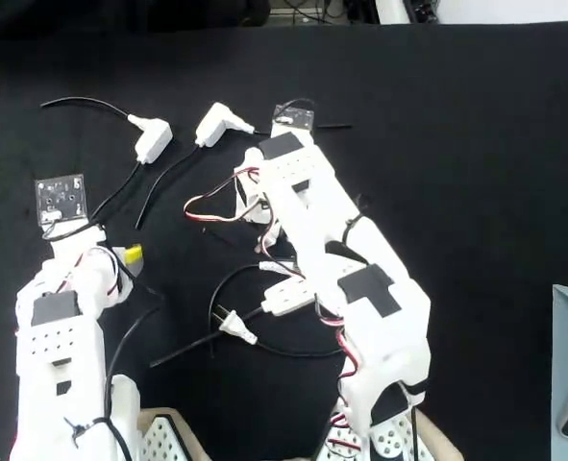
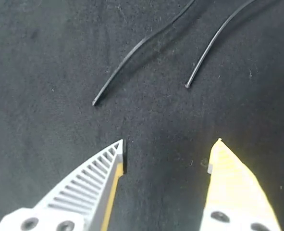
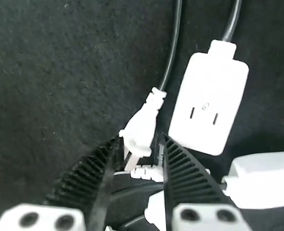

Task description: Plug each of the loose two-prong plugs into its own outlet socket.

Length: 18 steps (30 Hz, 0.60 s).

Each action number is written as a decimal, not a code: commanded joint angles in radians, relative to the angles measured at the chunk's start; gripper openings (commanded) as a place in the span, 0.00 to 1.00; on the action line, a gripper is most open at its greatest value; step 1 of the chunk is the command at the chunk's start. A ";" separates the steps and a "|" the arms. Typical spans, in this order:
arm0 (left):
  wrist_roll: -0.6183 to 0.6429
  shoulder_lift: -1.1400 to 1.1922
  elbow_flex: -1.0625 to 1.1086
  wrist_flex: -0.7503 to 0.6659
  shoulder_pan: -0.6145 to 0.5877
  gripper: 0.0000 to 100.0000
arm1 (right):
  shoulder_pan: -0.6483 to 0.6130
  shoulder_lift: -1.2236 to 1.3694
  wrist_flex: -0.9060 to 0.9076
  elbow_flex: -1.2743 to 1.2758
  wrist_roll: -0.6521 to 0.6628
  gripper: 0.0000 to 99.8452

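**Plug between open fingers, socket just beside**

My ribbed black right fingers (image 3: 185, 168) stand part open around a smooth white moulded plug (image 3: 141, 126) with a thin black cord (image 3: 173, 53). Just beside it lies a rounded white socket (image 3: 209, 108) with two slots. My left fingers (image 2: 96, 175), one ribbed white and one yellow, stand apart over the fuzzy black tabletop (image 2: 45, 72).
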 commanded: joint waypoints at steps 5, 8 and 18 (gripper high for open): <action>0.003 -0.018 -0.004 -0.012 -0.007 0.28 | 0.006 0.081 -0.029 -0.056 -0.011 0.12; 0.003 -0.018 -0.004 -0.012 -0.007 0.28 | 0.011 0.108 -0.025 -0.091 -0.009 0.11; 0.003 -0.018 -0.004 -0.014 -0.007 0.28 | 0.014 0.176 -0.023 -0.171 -0.002 0.01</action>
